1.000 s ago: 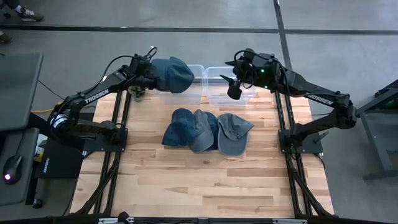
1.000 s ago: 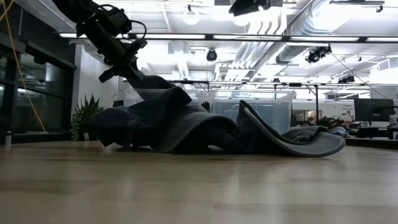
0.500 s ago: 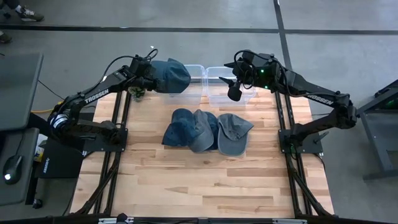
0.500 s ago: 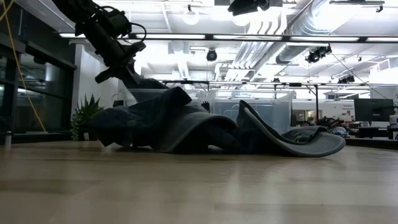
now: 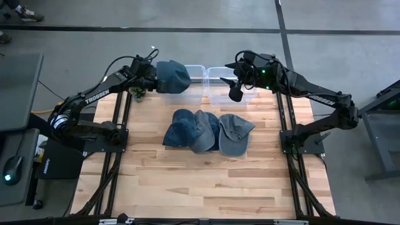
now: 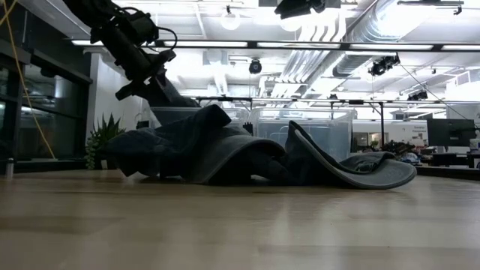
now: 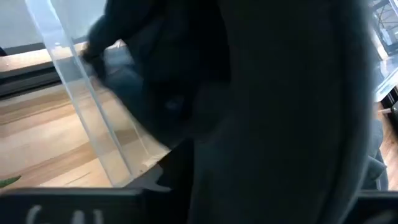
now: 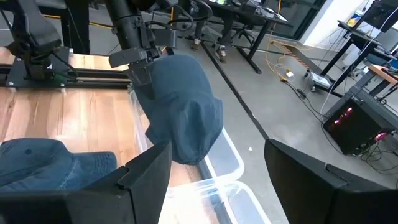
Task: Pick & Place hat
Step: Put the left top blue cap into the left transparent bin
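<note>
A dark blue hat [image 5: 174, 76] [image 8: 183, 112] hangs at my left gripper [image 5: 152, 75] [image 8: 135, 66], over the left clear bin [image 5: 197, 69] at the table's far edge. In the right wrist view the left gripper's two fingers stand apart. The hat fills the left wrist view [image 7: 280, 112] beside the bin's wall [image 7: 81, 106]. My right gripper [image 5: 235, 94] [image 8: 217, 180] hovers open and empty over the right clear bin [image 5: 215, 100]. Four more hats [image 5: 203, 131] [image 6: 225, 150] lie overlapping mid-table. My left gripper has the hat's near end [image 8: 154, 70] right at its fingers, which slant down from the table's left. The hat droops below them into the bin's mouth. I cannot tell whether the fingers touch the cloth.
A small green plant [image 5: 137, 94] [image 6: 101, 139] stands under the left arm at the table's far left. The near half of the wooden table [image 5: 200, 187] shows bare planks. Dark frame rails [image 5: 122, 125] run along both sides.
The hat at my left gripper has drawn together and sunk lower over the left bin: its end toward the table's right has pulled in, while the end at the gripper has stayed. Both arms have kept their places.
</note>
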